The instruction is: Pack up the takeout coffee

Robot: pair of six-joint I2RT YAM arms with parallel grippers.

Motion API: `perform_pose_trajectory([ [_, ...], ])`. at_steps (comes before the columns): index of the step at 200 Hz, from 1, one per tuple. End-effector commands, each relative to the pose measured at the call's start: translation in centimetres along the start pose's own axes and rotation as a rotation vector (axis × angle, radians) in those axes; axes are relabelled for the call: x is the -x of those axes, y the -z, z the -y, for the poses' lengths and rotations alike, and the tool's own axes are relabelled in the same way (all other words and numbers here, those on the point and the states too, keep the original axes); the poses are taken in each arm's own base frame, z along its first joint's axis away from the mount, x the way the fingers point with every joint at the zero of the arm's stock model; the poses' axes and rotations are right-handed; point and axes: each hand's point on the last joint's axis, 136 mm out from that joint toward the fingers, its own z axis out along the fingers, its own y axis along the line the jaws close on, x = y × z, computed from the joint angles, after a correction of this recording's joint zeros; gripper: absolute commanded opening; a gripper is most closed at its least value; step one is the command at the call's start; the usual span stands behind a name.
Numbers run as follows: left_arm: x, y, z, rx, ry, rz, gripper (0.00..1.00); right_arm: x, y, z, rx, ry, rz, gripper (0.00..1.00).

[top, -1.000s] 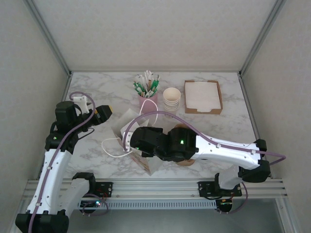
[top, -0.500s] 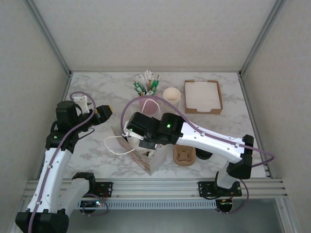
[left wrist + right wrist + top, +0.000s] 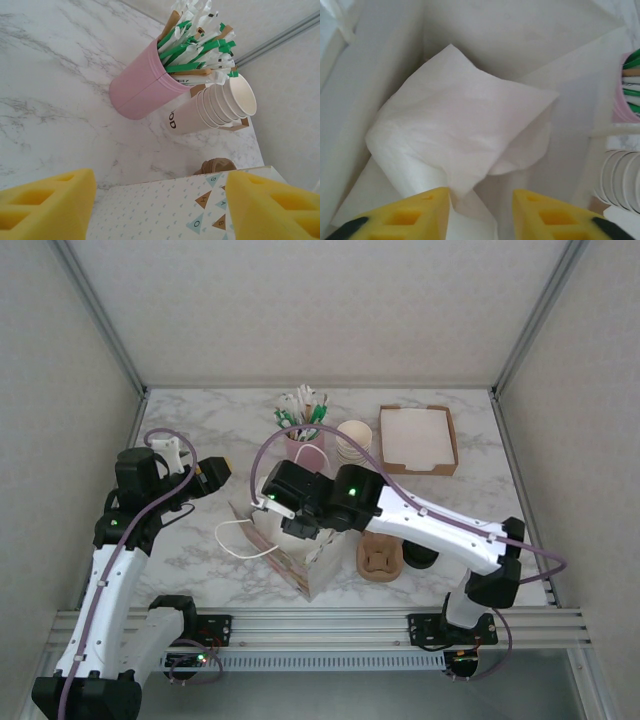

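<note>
Centre frame, inside the paper bag [image 3: 305, 568], the right gripper [image 3: 481, 196] hangs with fingers parted above a loose napkin [image 3: 460, 125]; it is best lifted straight out, snagging nothing. The left gripper [image 3: 160, 175], at left, is spread and empty. Right of centre, a stack of black cup lids, half hidden by the arm, stands beside a brown carrier [image 3: 380, 558].

"OD" on cups [image 3: 200, 112]; "S" on bag [image 3: 165, 210]
</note>
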Motion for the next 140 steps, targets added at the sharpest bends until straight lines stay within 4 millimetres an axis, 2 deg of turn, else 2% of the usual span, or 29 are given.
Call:
perform_pose_trajectory([
  [1,0.7,0.7,0.7,-0.003,-0.023,0.027,0.69,1.3,4.5,2.4,-0.059,-0.079,0.143,0.47],
  [43,0.9,1.1,0.8,0.0,-0.037,0.049,0.7,1.8,10.1,4.9,-0.126,-0.191,0.383,0.67],
  [72,1.2,1.5,0.6,0.012,-0.045,0.084,0.76,0.9,15.3,8.4,-0.284,-0.34,0.638,0.77],
  [92,1.5,1.7,0.1,0.035,-0.042,0.116,0.85,-1.5,19.1,10.9,-0.409,-0.466,0.817,0.86],
  [108,1.9,1.9,-0.3,0.064,-0.037,0.151,0.92,-3.7,21.1,12.1,-0.485,-0.53,0.919,0.94],
  [121,2.3,2.1,-1.3,0.113,-0.02,0.191,1.0,-5.5,21.8,12.9,-0.547,-0.58,0.976,0.99],
  [140,3.0,2.5,-2.9,0.188,0.014,0.256,1.0,-7.0,21.3,13.3,-0.627,-0.559,0.994,0.99],
])
